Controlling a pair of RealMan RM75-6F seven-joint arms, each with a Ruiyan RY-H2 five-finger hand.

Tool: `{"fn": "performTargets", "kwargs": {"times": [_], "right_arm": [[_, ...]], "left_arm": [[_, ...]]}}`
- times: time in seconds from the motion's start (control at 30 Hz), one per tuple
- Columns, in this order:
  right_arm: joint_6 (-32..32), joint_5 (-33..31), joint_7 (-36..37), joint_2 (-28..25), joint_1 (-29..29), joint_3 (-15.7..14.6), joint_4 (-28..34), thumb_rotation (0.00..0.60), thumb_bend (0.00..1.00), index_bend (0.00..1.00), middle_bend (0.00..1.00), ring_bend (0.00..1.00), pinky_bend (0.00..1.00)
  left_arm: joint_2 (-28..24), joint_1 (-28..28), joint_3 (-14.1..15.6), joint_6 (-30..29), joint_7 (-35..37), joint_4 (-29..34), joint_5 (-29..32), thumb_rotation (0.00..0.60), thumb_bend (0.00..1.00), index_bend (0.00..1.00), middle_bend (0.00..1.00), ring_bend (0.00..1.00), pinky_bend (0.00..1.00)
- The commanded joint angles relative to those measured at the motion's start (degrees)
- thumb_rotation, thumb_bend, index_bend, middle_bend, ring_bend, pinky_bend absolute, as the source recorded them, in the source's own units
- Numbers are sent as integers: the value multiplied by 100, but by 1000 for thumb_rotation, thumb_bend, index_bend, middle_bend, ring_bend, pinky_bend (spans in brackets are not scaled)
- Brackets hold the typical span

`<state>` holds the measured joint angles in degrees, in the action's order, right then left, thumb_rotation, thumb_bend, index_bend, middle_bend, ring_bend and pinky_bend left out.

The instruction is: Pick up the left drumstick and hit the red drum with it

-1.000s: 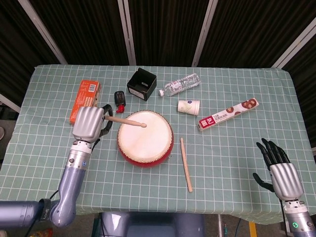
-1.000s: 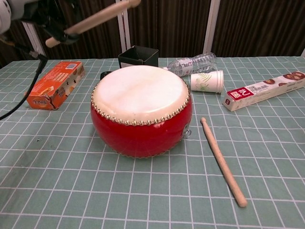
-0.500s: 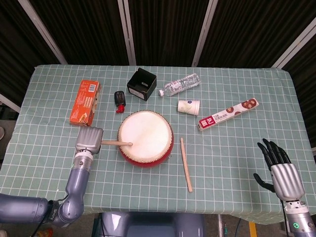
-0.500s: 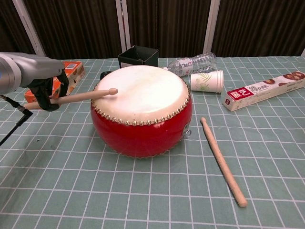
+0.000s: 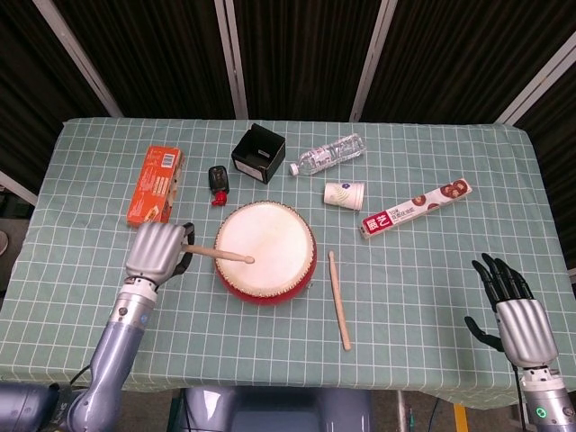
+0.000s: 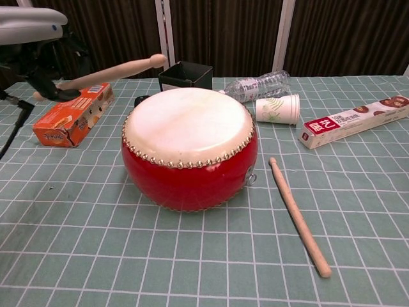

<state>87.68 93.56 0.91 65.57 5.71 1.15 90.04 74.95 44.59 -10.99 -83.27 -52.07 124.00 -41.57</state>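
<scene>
Wooden drumstick w/ round tip [image 6: 108, 71] gripped in left hand [image 5: 157, 251], raised clear above pale skin of round red drum [image 6: 189, 148], tip just left of its centre. Drum mid-table on green checked cloth [image 5: 432, 297]. Second plain wooden stick [image 5: 339, 300] just right of drum, apart. Right hand [image 5: 515, 313] at near right edge, fingers spread, holding nothing. Open cloth near-side & around right hand.
</scene>
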Motion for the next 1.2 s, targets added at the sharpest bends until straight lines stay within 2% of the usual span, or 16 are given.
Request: {"fn": "performTargets", "kwargs": {"times": [0.03, 0.13, 0.23, 0.43, 0.63, 0.77, 0.83, 0.9, 1.0, 1.1, 1.2], "right_arm": [[-1, 2, -17, 9, -1, 0, -2, 600, 291, 0, 0, 0, 136], [-15, -4, -28, 14, 7, 7, 3, 600, 291, 0, 0, 0, 136], [-26, -5, -40, 15, 13, 11, 12, 600, 291, 0, 0, 0, 137], [-53, -3, -43, 11, 26, 11, 28, 600, 291, 0, 0, 0, 136], [-54, -15, -20, 12, 23, 15, 26, 600, 291, 0, 0, 0, 136], [-50, -12, -5, 8, 23, 18, 21, 600, 291, 0, 0, 0, 136], [-51, -12, -4, 9, 23, 17, 18, 600, 291, 0, 0, 0, 137], [-51, -14, -5, 9, 23, 19, 18, 600, 291, 0, 0, 0, 137], [-38, -4, -7, 14, 22, 22, 13, 600, 291, 0, 0, 0, 137], [-37, -2, -10, 19, 17, 17, 7, 600, 291, 0, 0, 0, 136], [-36, -5, -13, 15, 15, 18, 6, 600, 291, 0, 0, 0, 137]], "left_arm": [[-362, -374, 619, 131, 339, 43, -733, 600, 587, 740, 1000, 1000, 936], [-414, -559, 947, 302, 617, -274, -1181, 600, 553, 731, 1000, 984, 926], [-395, -686, 1163, 524, 828, -586, -1287, 600, 517, 721, 1000, 949, 905], [-182, -765, 1313, 885, 961, -1186, -1267, 600, 501, 692, 942, 844, 817], [119, -790, 1443, 1176, 768, -1646, -1052, 600, 483, 568, 835, 729, 731], [189, -767, 1490, 1359, 594, -1738, -803, 600, 358, 382, 660, 535, 554], [202, -756, 1510, 1423, 507, -1738, -679, 600, 286, 258, 527, 413, 439], [201, -742, 1514, 1455, 388, -1689, -488, 600, 238, 187, 440, 342, 378], [183, -723, 1480, 1464, 295, -1596, -250, 600, 171, 115, 325, 243, 299], [115, -701, 1460, 1455, 225, -1476, -88, 600, 148, 99, 199, 172, 232], [5, -733, 1467, 1400, 284, -1337, -141, 600, 128, 89, 148, 140, 180]]}}
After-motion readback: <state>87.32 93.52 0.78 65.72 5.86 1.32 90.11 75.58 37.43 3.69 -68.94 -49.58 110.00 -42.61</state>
